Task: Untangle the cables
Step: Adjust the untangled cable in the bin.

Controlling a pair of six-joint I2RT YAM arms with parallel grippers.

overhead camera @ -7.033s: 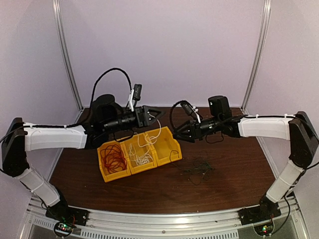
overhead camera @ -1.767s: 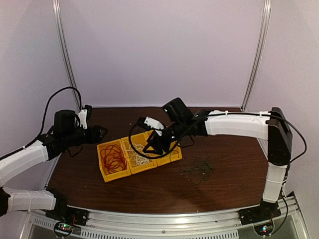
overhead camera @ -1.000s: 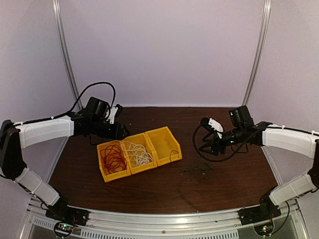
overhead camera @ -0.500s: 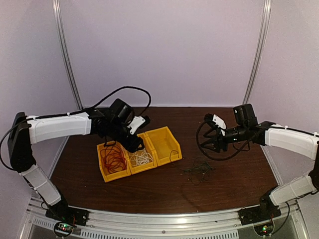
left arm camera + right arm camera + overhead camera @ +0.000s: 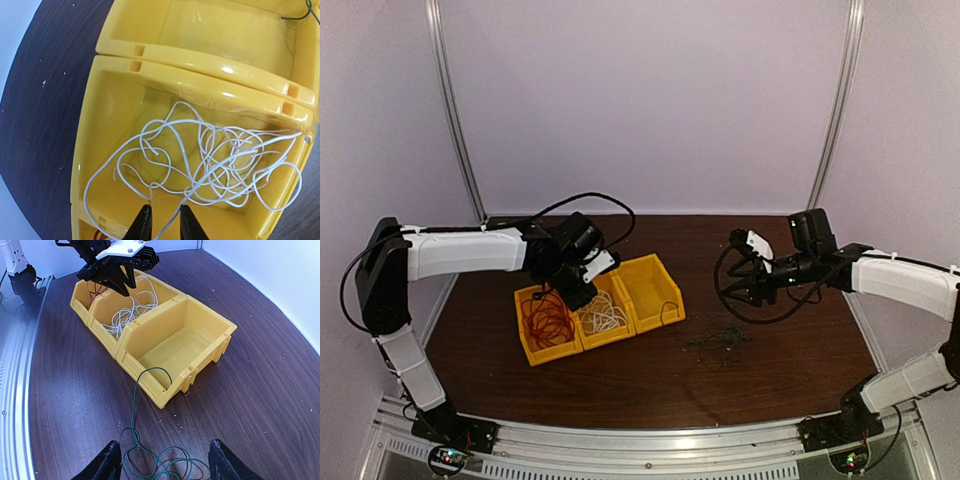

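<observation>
White cables (image 5: 210, 160) fill the middle bin (image 5: 87, 150); left end effector (image 5: 165, 216), jaws narrowly apart, straddles one strand. Right end effector (image 5: 164, 460) is spread wide.

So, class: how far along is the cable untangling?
Done: red cable in left bin, white cable in middle bin. In hand: left end effector straddles a white strand. Left: the dark cable, loose on the table, one end hooked over the empty bin.
</observation>
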